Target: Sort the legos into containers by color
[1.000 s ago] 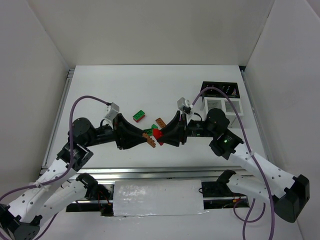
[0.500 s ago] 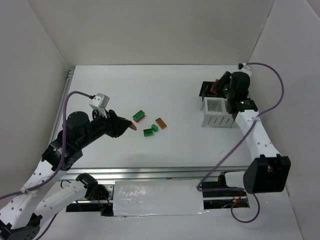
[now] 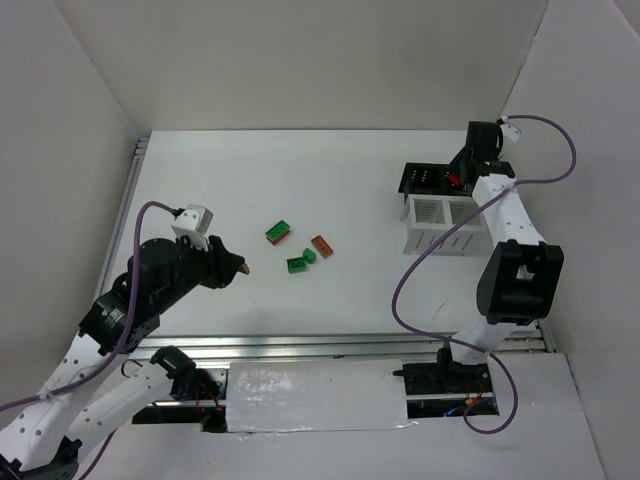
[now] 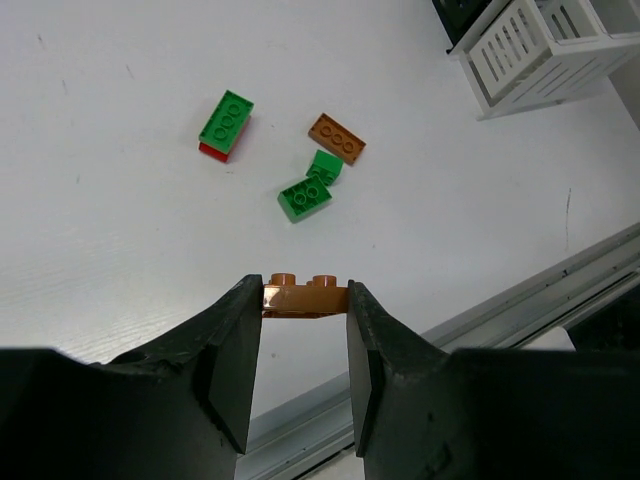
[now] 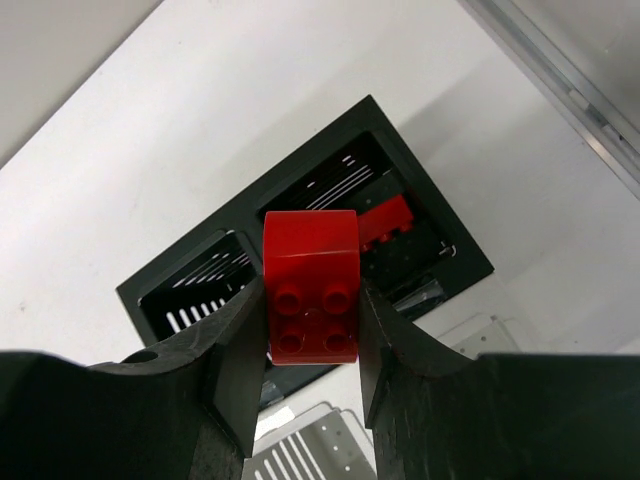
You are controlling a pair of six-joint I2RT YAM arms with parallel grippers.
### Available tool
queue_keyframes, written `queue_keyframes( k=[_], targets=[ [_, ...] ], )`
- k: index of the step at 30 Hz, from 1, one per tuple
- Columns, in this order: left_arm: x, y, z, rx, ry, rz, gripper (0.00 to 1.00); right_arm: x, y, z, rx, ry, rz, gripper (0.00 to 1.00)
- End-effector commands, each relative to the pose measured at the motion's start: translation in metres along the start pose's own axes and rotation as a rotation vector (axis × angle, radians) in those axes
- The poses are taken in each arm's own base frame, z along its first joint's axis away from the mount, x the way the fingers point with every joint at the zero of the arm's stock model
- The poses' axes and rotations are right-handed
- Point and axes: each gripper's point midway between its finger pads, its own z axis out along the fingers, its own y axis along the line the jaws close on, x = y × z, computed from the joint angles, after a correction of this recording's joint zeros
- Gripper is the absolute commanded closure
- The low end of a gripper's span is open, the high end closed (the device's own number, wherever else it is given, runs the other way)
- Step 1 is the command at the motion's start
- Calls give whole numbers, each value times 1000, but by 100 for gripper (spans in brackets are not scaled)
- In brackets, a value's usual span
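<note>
"So, what have the left jaws got?"

"An orange-brown brick, pinched by its two long sides and held above the desk at the near left."

"And the right jaws?"

"Far right, over the black bin. They grip a red brick, one jaw on each side, about over the divider between its two compartments. A second red brick lies inside one compartment."

"Where is the white bin?"

"Right against the black one, on its near side."

"Anything loose?"

"Mid-desk, yes. A green-on-red stack, another orange-brown piece to its right, and two green bricks touching each other, just nearer than those."
</note>
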Motion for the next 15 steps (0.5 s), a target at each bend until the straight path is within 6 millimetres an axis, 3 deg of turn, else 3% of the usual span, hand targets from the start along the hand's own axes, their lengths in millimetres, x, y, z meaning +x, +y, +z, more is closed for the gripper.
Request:
queue_keyframes(
  k=[1,7,15],
  targets=[
    [-14,6,-8,-32,-72,7,100,-18,-4,3,43,-37,5,100],
    [-26,12,-18,-61,-149,-16,100,-16,-5,6,33,-41,12,100],
    [-26,19,-20,-99,-157,-27,100,-9,-5,9,23,-26,16,100]
  ],
)
